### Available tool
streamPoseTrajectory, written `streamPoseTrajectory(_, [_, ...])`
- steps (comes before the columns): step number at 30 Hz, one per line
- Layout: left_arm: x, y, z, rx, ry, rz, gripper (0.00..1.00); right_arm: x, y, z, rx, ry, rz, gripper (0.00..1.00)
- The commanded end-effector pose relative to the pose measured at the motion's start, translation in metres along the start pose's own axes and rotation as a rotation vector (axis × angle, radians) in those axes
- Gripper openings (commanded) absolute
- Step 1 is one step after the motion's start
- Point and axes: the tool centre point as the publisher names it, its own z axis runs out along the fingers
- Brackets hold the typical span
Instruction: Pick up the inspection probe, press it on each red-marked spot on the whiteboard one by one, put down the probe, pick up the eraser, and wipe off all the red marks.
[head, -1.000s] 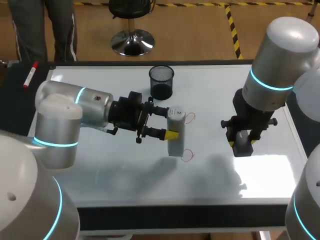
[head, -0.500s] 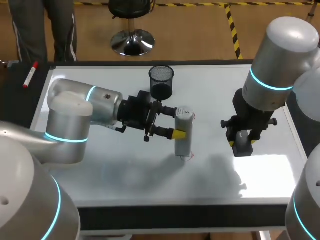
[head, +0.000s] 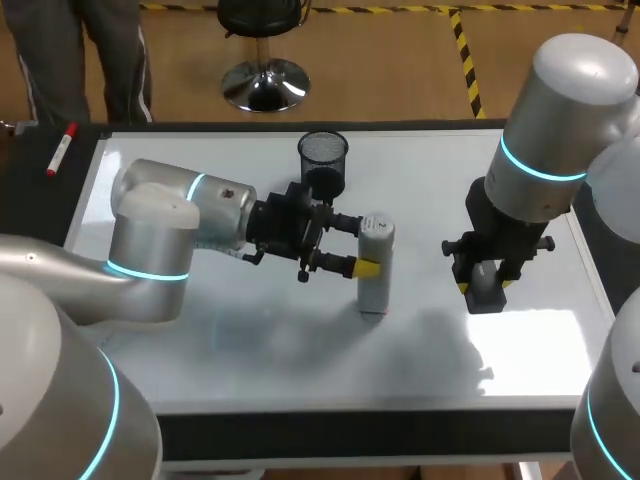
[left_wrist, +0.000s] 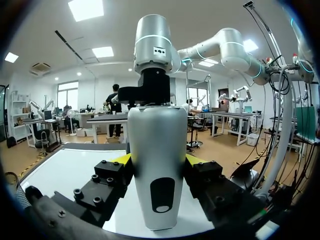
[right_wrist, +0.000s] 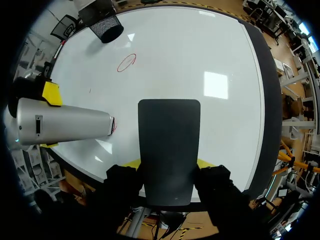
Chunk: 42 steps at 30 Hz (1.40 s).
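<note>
The left arm is reaching in from 9 o'clock across the whiteboard (head: 430, 200). The left gripper (head: 365, 245) is clamping both yellow-tipped fingers onto the inspection probe (head: 376, 285), a silver-grey cylinder, gripping it from two sides at about mid-height. The probe is standing upright near the middle of the board. In the right wrist view its lower end (right_wrist: 102, 127) is resting right at a small red mark (right_wrist: 114, 126).

At 3 o'clock from the probe, well apart from it, the right gripper (head: 484, 286) is pointing down over the board. Its fingers are pinching the eraser (head: 485, 296), a dark flat block, between them. Whether the eraser is touching the board cannot be told.

A black mesh cup (head: 323, 165) is standing at 11 o'clock from the probe, near the far edge. In the right wrist view a second red mark, an oval loop (right_wrist: 126, 62), is lying on the board between the cup and the probe's lower end.
</note>
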Motion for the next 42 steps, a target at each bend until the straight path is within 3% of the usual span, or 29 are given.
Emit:
streamPoseTrajectory(1, [-0.004,0.007,0.007,0.009,0.004,-0.004,0.00,-0.001,0.000,0.000,-0.001,0.003,-0.002,0.00])
streamPoseTrajectory(25, [0.006,0.026,0.006,-0.024,0.000,-0.030,0.00,-0.001,0.000,0.000,-0.001,0.003,-0.002,0.00])
streamPoseTrajectory(42, [0.005,0.025,0.004,-0.016,0.004,-0.027,0.00,-0.001,0.000,0.000,-0.001,0.003,-0.002,0.00])
